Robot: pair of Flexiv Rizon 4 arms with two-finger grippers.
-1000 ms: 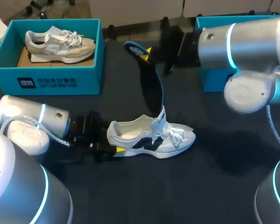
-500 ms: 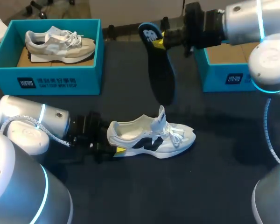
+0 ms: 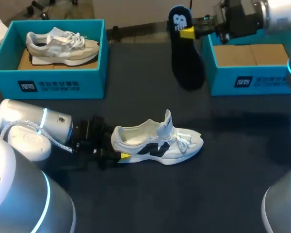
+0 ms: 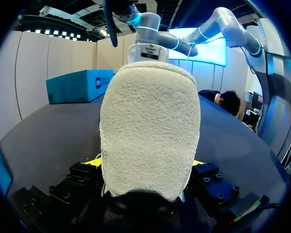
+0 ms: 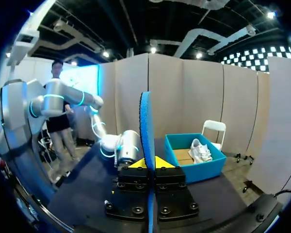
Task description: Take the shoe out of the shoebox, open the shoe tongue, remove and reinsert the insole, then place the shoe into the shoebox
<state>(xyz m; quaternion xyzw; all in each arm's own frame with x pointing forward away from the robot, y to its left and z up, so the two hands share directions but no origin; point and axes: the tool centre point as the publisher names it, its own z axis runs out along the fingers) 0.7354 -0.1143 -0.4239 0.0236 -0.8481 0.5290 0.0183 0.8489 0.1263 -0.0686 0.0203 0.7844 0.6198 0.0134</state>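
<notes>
Above the dark surface, the right hand pinches the black insole by its upper end, while the left hand clamps the heel of the white sneaker.

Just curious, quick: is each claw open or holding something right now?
Left claw: closed on the heel of the white shoe.
Right claw: closed on the dark insole, held in the air.

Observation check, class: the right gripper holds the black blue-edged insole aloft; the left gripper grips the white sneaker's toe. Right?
No: the head view shows the left gripper gripping the white sneaker by its heel, not its toe. The right gripper holds the black blue-edged insole aloft.
</notes>
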